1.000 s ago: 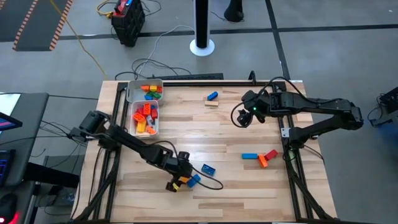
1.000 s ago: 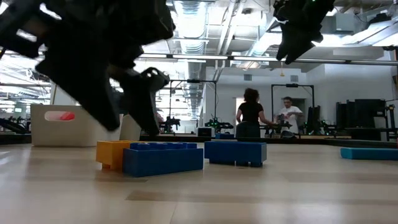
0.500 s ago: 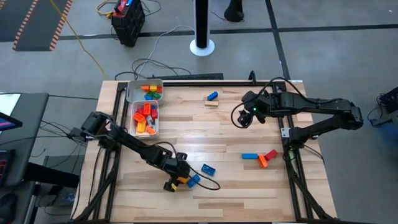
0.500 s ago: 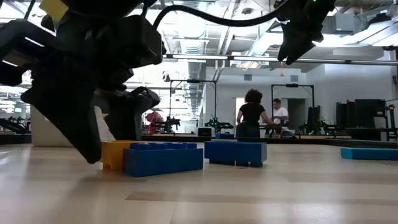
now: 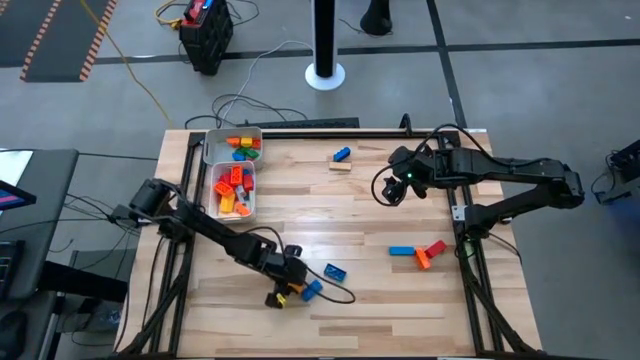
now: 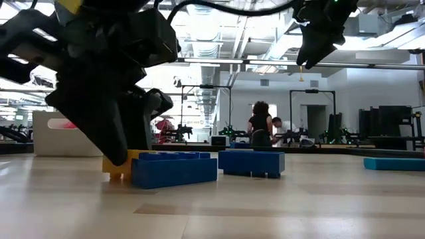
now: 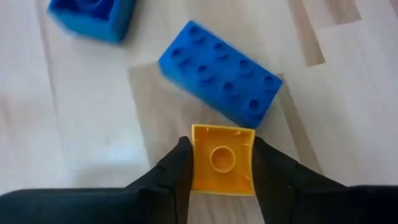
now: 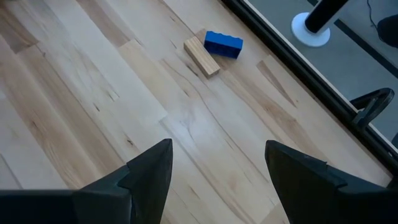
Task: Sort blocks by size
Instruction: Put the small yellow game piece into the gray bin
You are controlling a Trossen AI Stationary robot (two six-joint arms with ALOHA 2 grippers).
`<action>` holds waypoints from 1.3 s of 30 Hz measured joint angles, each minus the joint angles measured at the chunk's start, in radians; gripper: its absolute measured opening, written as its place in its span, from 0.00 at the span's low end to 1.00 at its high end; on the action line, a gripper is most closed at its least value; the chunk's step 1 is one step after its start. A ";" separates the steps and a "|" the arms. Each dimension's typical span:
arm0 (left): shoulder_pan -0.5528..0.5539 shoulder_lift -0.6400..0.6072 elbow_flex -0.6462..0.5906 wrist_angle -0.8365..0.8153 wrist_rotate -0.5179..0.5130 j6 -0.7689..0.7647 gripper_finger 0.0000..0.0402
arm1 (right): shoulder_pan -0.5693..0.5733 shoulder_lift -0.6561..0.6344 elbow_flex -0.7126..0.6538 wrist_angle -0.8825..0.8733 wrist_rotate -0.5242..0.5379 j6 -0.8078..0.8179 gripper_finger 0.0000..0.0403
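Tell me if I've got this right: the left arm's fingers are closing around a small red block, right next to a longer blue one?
Not quite: the block between the left gripper fingers is yellow, not red, as the left wrist view shows. The rest holds: it lies right beside the longer blue block.

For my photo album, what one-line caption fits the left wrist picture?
Left fingers flank a small yellow block on the wooden table, beside a long blue block.
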 joint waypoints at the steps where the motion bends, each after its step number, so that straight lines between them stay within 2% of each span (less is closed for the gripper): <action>1: 0.006 -0.006 0.000 -0.025 0.005 -0.031 0.31 | 0.000 0.000 0.000 0.000 0.000 0.000 0.70; 7: 0.067 -0.093 -0.004 -0.180 -0.016 -0.093 0.31 | -0.017 0.000 0.000 0.015 0.000 0.001 0.70; 10: 0.125 -0.173 -0.002 -0.272 -0.085 -0.081 0.31 | -0.017 0.000 0.000 0.043 0.000 0.003 0.70; 14: 0.246 -0.260 -0.002 -0.419 -0.220 -0.078 0.31 | -0.015 0.004 0.000 0.093 0.000 0.025 0.70; 18: 0.421 -0.343 -0.002 -0.503 -0.257 -0.048 0.31 | 0.003 0.017 -0.001 0.139 0.001 0.027 0.70; 24: 0.736 -0.388 -0.002 -0.527 -0.263 0.039 0.31 | 0.053 0.043 -0.001 0.207 0.000 0.041 0.70; 30: 1.009 -0.389 -0.002 -0.508 -0.301 0.045 0.31 | 0.115 0.077 -0.001 0.204 0.000 0.129 0.70; 35: 1.133 -0.387 -0.002 -0.486 -0.344 0.046 0.32 | 0.154 0.098 0.000 0.192 0.001 0.191 0.70; 39: 1.164 -0.388 -0.001 -0.461 -0.271 0.042 0.34 | 0.158 0.112 -0.001 0.189 0.003 0.221 0.70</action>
